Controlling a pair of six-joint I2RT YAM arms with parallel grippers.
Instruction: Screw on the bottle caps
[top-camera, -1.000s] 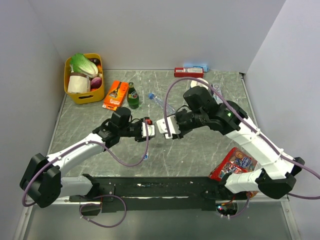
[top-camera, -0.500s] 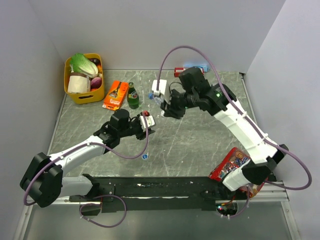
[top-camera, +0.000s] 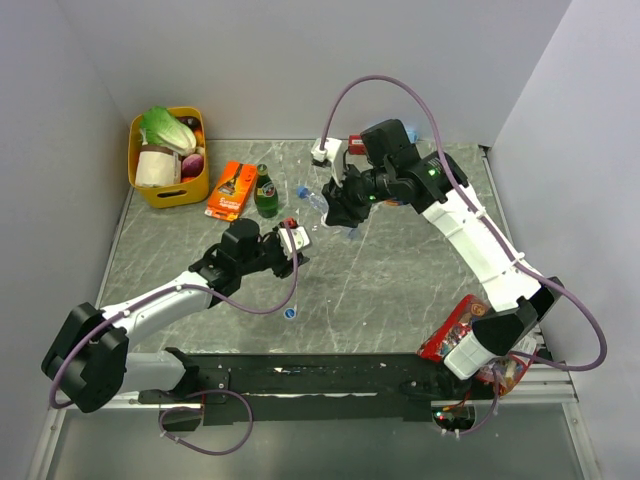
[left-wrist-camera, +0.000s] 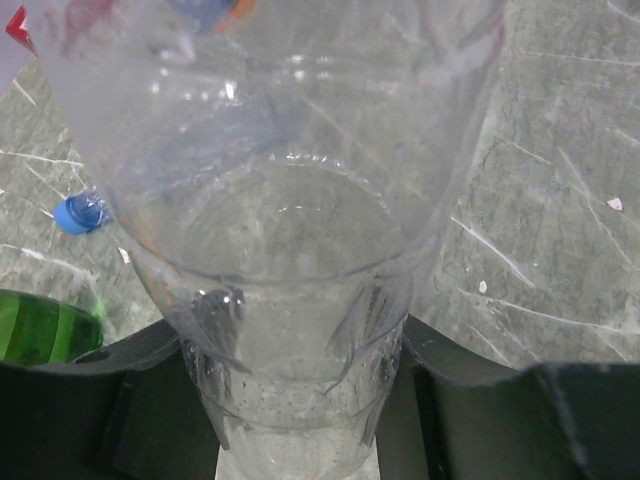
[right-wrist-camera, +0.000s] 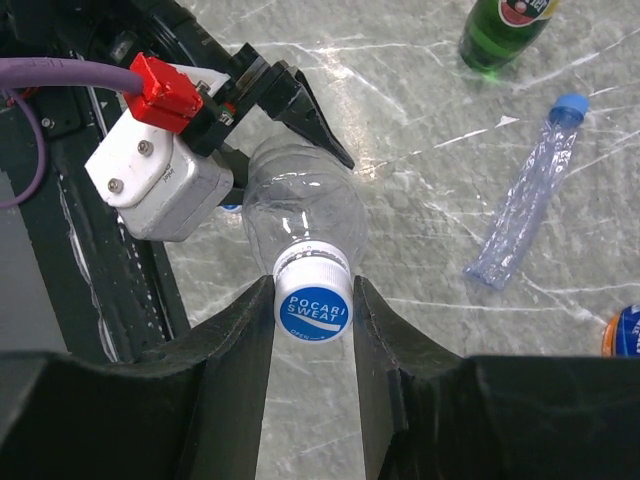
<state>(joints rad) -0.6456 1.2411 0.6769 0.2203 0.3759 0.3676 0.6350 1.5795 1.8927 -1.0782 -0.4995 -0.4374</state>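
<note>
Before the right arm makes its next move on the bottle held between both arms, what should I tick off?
1. Left gripper jaws shut on the clear bottle: ok.
2. Blue cap seated on that bottle's neck: ok.
3. Right gripper jaws touching both sides of the cap: ok.
4. Cap screwed fully tight: cannot tell.
5. Slim bottle lying on the table clear of both arms: ok.
6. Every cap on a bottle: not ok, a loose cap lies on the table.

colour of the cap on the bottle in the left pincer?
Blue with white POCARI SWEAT lettering. The cap shows best in the right wrist view.
</note>
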